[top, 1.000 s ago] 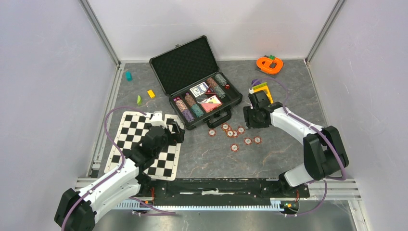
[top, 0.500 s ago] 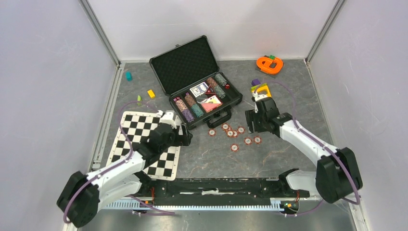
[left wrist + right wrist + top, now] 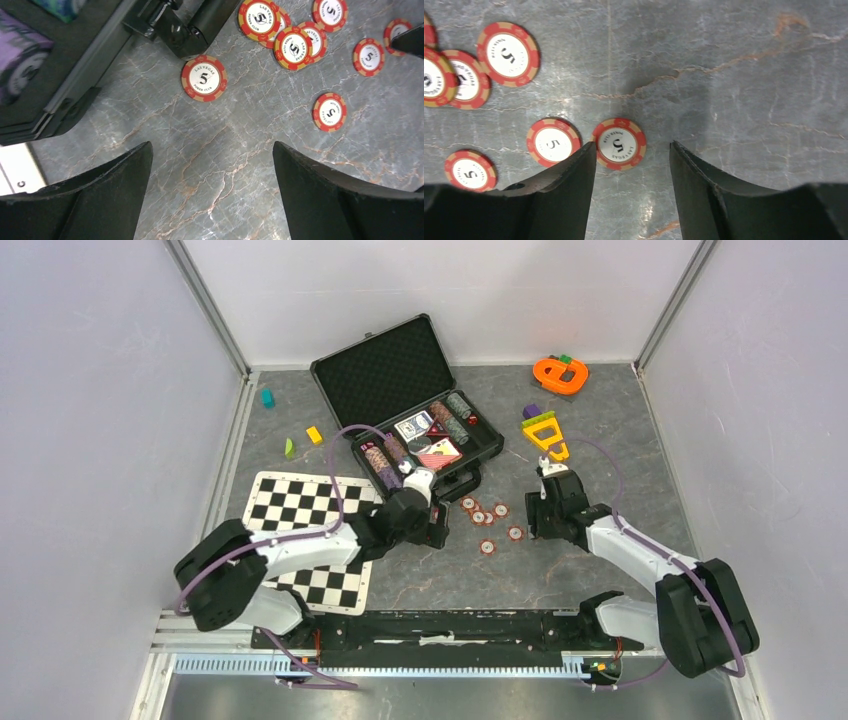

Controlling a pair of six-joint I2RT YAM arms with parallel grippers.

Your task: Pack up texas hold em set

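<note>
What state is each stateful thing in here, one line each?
briefcase: open, lid raised.
loose poker chips: flat on the table, outside the briefcase.
chip stacks: seated in the briefcase.
left gripper: open, empty.
right gripper: open, empty, one chip at its fingertips.

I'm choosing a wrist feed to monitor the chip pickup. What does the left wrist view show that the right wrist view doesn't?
Only the left wrist view shows the briefcase edge with its handle, a purple chip stack inside, and the left pincer wide open over bare table. Only the right wrist view shows the right pincer, open, with one chip lying flat between its tips. Both show loose red-white chips marked 5 on the grey marbled table.
</note>
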